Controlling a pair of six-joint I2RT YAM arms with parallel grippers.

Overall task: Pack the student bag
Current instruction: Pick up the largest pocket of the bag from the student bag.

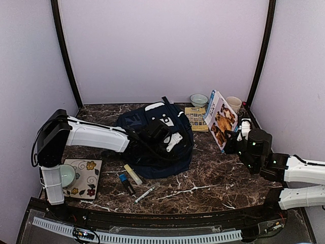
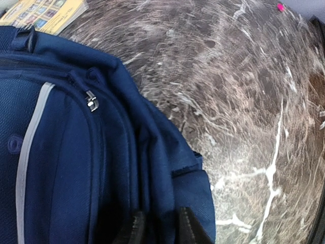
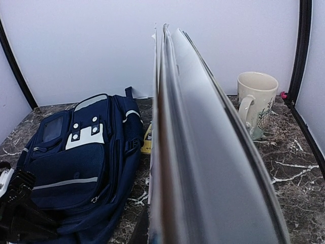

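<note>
The student bag lies flat in the middle of the counter, nearer the far edge. The left hand rests on the bag's right side, its fingertips either side of a fabric fold; whether they pinch it I cannot tell. The right hand, near the right edge, is clamped on a picture book, held upright beside a mug.

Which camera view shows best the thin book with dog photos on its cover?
The top external view: there the thin paper book with dog photos on its cover stands tilted, cover toward the camera. The right wrist view shows only its edge, pages end-on. The left wrist view does not show it.
</note>
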